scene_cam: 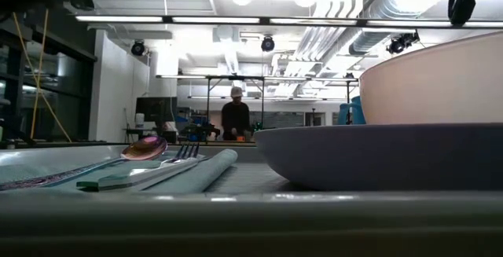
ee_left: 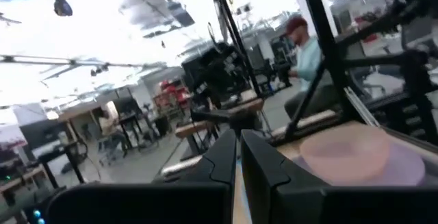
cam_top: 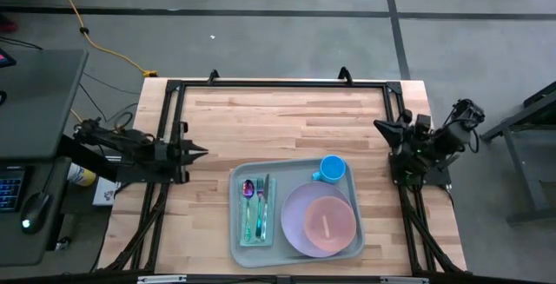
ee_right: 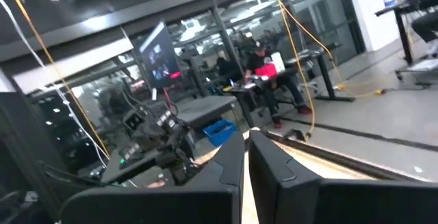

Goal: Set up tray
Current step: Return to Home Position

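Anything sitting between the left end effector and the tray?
Nothing visible. In the high view the left end effector sits at the left side of the table, and only bare wood lies between it and the tray. The right end effector waits at the right side.

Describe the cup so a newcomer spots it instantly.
On the wooden table, find the big grey-green tray. In its upper right corner in the high view, beside the lavender plate, sits the cup: small, round, and the only bright blue item.

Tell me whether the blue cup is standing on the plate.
No, the cup stands on the tray floor in a corner, beside the plate.
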Controlling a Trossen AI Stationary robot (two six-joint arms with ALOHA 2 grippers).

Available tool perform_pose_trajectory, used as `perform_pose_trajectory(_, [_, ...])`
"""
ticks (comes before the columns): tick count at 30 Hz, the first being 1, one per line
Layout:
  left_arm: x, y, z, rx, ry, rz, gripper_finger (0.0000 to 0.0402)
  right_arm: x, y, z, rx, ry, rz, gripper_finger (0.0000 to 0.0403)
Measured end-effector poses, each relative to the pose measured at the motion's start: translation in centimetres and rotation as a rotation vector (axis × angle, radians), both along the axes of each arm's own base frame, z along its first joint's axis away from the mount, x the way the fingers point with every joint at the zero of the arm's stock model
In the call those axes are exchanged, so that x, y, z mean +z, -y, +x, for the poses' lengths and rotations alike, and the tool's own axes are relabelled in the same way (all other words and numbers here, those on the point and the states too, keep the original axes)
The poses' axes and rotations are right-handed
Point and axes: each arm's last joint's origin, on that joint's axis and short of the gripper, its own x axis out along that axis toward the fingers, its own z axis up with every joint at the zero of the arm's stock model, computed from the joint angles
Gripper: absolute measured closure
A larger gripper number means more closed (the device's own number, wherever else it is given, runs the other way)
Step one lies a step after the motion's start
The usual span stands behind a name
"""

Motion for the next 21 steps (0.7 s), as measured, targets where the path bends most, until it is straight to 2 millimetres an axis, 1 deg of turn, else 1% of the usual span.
perform_pose_trajectory(2, [-0.3,0.1,0.2,-0.002,-0.013,0.002,0.0346,-0.1,0.3,-0.2,0.005,0.016,-0.013,0.0403])
perform_pose_trajectory(6, [0.0,0.0,0.3,0.008,0.014,0.013,0.0346,-0.5,0.8,-0.4,0.023,0.044,-0.055,0.0403])
perform_pose_trajectory(10, [0.3,-0.3,0.8,-0.016,0.038,0.047,0.0346,-1.4,1.2,-0.5,0.034,0.078,-0.060,0.0403])
perform_pose_trajectory(18, [-0.2,-1.6,3.0,-0.046,-0.036,0.064,0.0346,-3.3,1.3,0.2,0.028,0.064,-0.098,0.0403])
perform_pose_trajectory(21, [0.0,-2.1,3.4,-0.054,-0.011,0.092,0.0346,-3.9,1.3,0.4,0.013,0.047,-0.110,0.0403])
